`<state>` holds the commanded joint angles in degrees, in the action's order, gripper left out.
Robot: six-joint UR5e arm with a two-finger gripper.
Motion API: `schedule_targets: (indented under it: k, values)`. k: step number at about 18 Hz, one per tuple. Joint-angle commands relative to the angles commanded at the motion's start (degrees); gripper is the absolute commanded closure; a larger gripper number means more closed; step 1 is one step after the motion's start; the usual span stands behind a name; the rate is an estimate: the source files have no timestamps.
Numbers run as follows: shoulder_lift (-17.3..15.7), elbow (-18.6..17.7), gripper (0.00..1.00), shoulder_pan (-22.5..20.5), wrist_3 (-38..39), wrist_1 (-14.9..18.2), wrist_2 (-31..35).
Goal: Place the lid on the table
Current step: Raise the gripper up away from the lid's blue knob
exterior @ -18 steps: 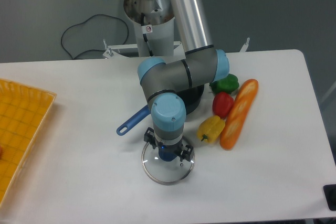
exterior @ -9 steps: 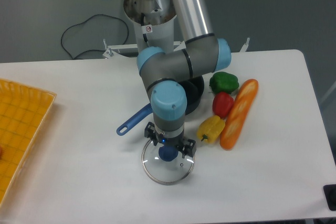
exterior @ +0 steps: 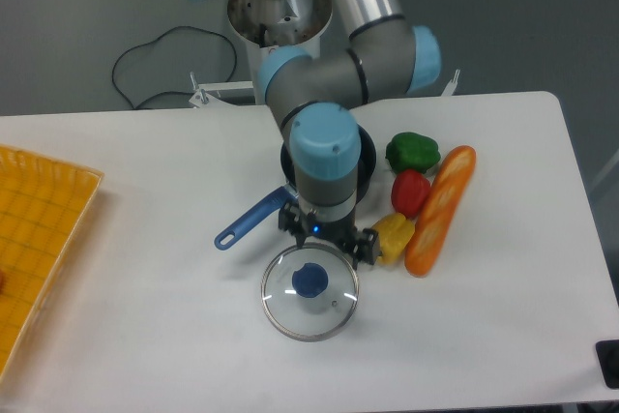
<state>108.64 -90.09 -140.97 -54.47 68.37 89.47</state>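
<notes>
Lid (exterior: pixel 309 292) lies flat on table (exterior: pixel 145 171), blue knob up. Gripper (exterior: pixel 327 240) hovers at its 12 o'clock, fingers apart, holding nothing. Pan (exterior: pixel 280 202) mostly hidden behind arm.

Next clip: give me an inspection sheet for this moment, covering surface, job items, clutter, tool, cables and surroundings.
Surface: white smooth tabletop, nothing spilled.
Job items: round clear glass lid with blue knob lies flat on the tabletop.
Clutter: dark blue long-handled pan; green, red and yellow peppers; long orange bread loaf; yellow gridded tray.
Tool: tool above the lid, clear of the knob, open.
Cables: black cable behind the table.
Surroundings: grey wall.
</notes>
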Motion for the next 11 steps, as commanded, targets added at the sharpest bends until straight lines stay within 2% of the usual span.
schedule_targets:
  k: [6, 11]
  values:
    - [-2.5, 0.0, 0.0, -2.8, -8.6, 4.0, 0.0]
    - [-2.8, 0.0, 0.0, -3.3, -8.9, 4.1, 0.0]
